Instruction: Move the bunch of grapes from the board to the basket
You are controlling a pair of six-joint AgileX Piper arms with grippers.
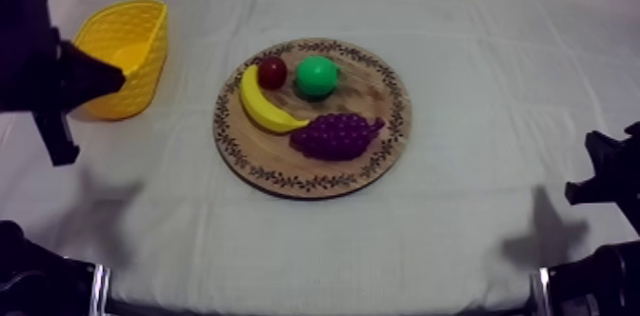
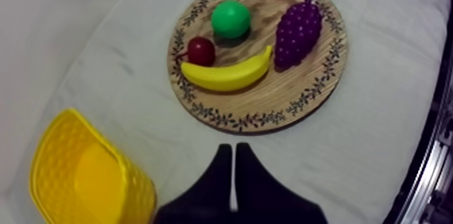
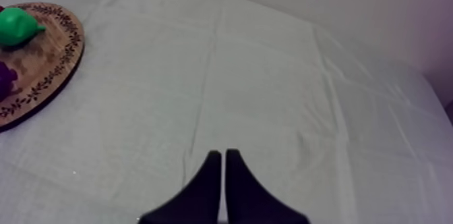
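A: Where is the bunch of grapes (image 1: 335, 136)?
B: On the wooden board (image 1: 379, 91), at its lower right in the top view, just beside the tip of the banana (image 1: 262, 106). The pear (image 1: 315, 76) and the small red fruit (image 1: 272, 72) lie toward the frame's top.
A: How do the views compare?
B: The left wrist view takes in the whole board and the yellow basket (image 1: 129, 53), which is close beside the left gripper (image 2: 233, 147). The right wrist view catches one edge of the board, the pear and a sliver of grapes, then bare cloth (image 3: 269, 92).
A: Room to move?
B: Open cloth lies between the basket, at upper left of the top view, and the board. There is wide open cloth at right.
A: Arm poses?
B: The left arm (image 1: 29, 63) stands high at upper left, in front of the basket, its fingers pressed together as a wedge and holding nothing. The right arm (image 1: 605, 177) sits low at the right edge. The right gripper (image 3: 223, 152) is likewise closed and empty.
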